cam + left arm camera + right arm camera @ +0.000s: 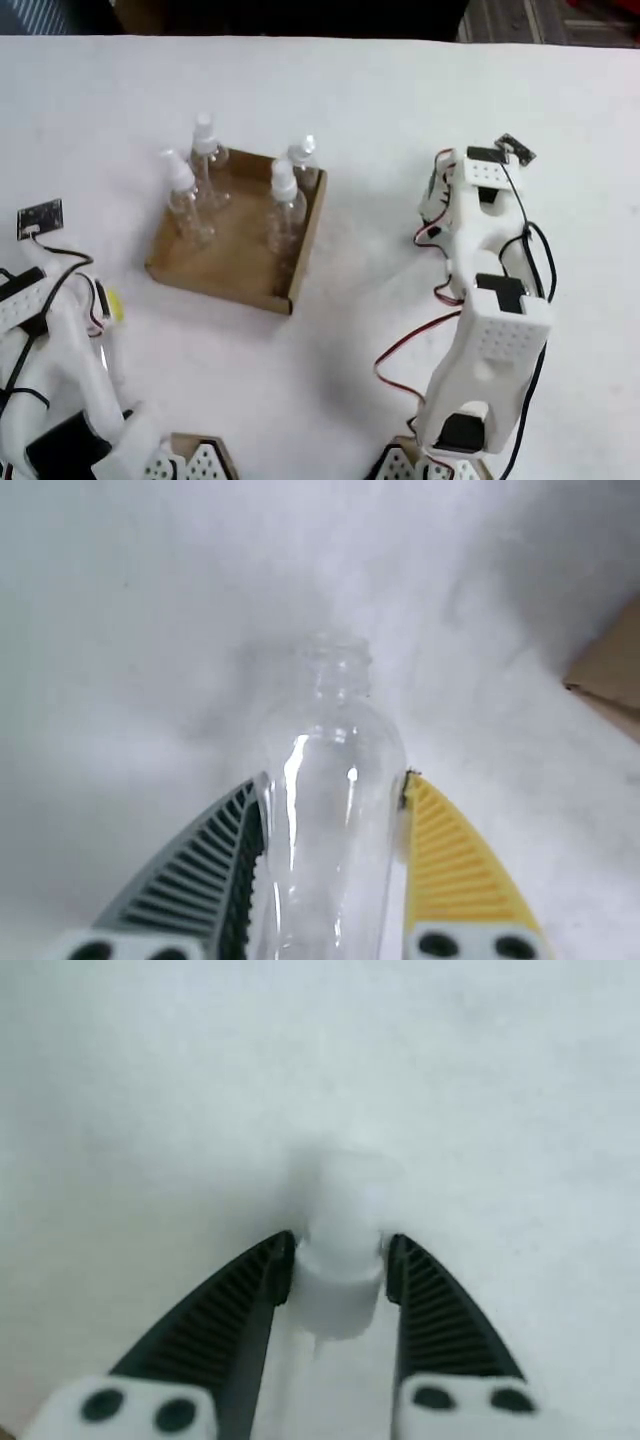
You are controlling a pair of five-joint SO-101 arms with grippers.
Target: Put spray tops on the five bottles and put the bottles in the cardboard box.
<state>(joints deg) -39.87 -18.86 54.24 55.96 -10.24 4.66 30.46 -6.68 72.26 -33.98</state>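
In the cardboard box (215,265): four capped bottles (285,210), clear, standing upright, white spray tops on. They sit in two pairs toward the far half of the box, and the box floor nearer the arms is bare.
Beside the box, left arm's side: left tool (332,783), just off a box corner, which shows at the edge of the left wrist view.
Left tool state: grey and yellow fingers closed against both sides of the fifth bottle (335,720), firm hold on the body.
Fifth bottle: clear, neck open with no top on, neck pointing away from the tool. Outside the box. Can't tell if it rests on the counter (400,100) or hangs just above.
Away from the box, right arm's side: right tool (340,1242), well apart from the box, over bare white counter.
Right tool state: black fingers pinched on the white spray top (343,1260), narrow gap filled by the cap collar.
Spray top: held, not yet on any bottle. Dip tube hard to make out.
Step in hand: looks like capping the last bottle, four of five done and boxed.
Next move needs: the two tools brought together beside the box, spray top lined up over the open neck, then pushed or twisted on while the left tool holds the bottle steady.
After that: the capped bottle goes to the bare part of the box.
Risk: a tilted top could jam on the neck.
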